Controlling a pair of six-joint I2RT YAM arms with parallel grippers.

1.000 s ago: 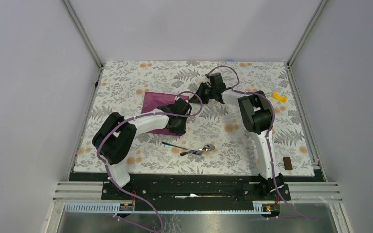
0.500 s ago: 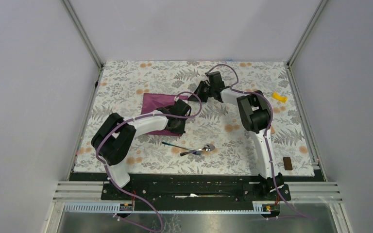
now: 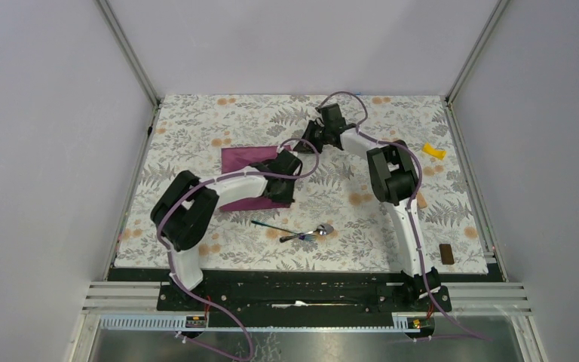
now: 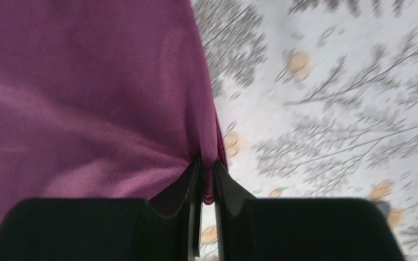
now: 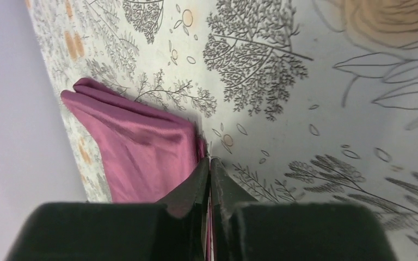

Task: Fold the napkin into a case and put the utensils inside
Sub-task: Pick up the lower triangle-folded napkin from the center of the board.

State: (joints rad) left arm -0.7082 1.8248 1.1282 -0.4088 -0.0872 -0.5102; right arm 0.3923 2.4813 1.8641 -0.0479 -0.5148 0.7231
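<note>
The dark purple napkin point(image 3: 245, 161) lies on the left middle of the table, partly under my left arm. My left gripper point(image 3: 280, 194) is shut on the napkin's near right edge. The pinched fold shows between the jaws in the left wrist view point(image 4: 207, 168), with the cloth point(image 4: 87, 98) spreading to the left. My right gripper point(image 3: 304, 145) is shut on the far right corner. The right wrist view shows the jaws point(image 5: 210, 160) closed on the thin cloth point(image 5: 141, 147). The silver spoon point(image 3: 315, 231) and the bluish-handled utensil point(image 3: 271, 225) lie in front of the napkin, apart from both grippers.
The floral tablecloth point(image 3: 392, 219) covers the table. A small yellow piece point(image 3: 433, 151) lies at the far right. A small brown block point(image 3: 445, 253) sits at the near right edge. Grey walls and metal posts close in the back and sides.
Both grippers have moved a little and closed on the napkin's right edge. The utensils have not moved.
</note>
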